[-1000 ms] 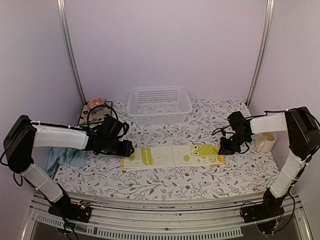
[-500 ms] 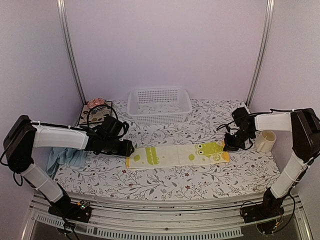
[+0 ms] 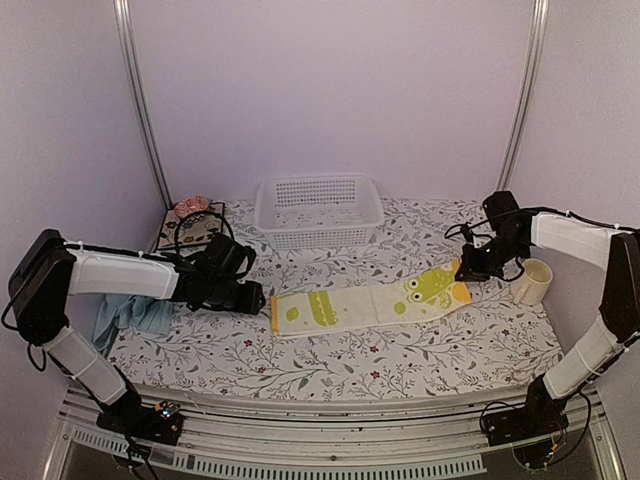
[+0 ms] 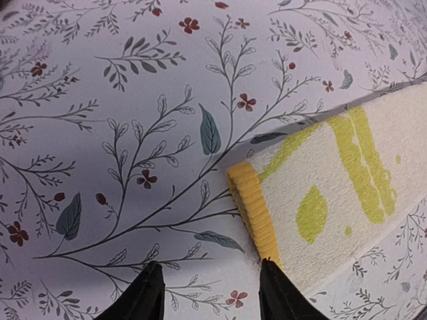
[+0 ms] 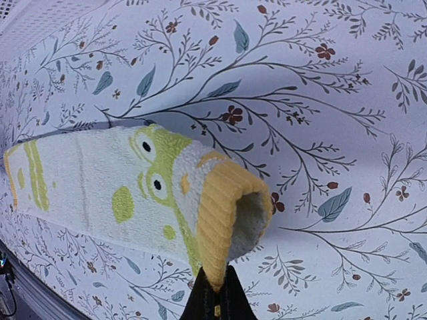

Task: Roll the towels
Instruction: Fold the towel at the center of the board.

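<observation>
We see the right gripper (image 3: 468, 272) pinched tight on the orange-edged end of the frog-print yellow-green towel (image 3: 365, 303). That end is lifted off the floral tablecloth (image 3: 400, 350) and curled over, while the rest lies flat, stretched leftward across the middle. The left gripper (image 4: 210, 280) hovers partly open just beside the towel's other hem, gripping nothing. The pale blue towel (image 3: 130, 315) lies crumpled at the tablecloth's far left edge.

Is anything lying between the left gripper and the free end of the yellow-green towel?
Nothing visible. Only bare floral tablecloth lies between the open left gripper and the yellow-green towel, at its hemmed end. The right gripper is shut on the other end.
</observation>
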Robot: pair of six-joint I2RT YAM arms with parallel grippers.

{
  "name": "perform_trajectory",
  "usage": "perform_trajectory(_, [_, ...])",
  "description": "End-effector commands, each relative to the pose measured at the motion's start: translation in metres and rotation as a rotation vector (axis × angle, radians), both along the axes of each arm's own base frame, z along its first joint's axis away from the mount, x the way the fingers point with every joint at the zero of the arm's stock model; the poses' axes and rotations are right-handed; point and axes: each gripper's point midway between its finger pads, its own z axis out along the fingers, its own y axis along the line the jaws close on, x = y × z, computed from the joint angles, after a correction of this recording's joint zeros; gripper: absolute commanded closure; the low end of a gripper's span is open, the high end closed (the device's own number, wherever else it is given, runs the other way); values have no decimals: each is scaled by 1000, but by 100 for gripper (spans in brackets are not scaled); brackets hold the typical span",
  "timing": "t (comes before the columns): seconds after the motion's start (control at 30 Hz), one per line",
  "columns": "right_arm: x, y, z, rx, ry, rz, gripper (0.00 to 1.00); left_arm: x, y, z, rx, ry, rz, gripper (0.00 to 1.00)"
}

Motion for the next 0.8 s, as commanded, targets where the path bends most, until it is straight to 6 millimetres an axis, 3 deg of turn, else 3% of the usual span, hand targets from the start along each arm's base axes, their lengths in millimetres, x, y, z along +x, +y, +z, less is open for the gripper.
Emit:
perform_trajectory(0.0, [-2,34,40,104,-75,138,98,0,-3,-2,19,4,0,51])
perform_trajectory(0.37, [-24,137,54,231,-94,405,98,1,-3,1,6,2,18,50])
perform_trajectory(0.43, [-22,157,66,251,-121,443,98,1,-3,2,4,1,19,50])
perform_trajectory(0.77, [-33,217,75,313,-132,558,98,1,2,9,17,-12,29,50])
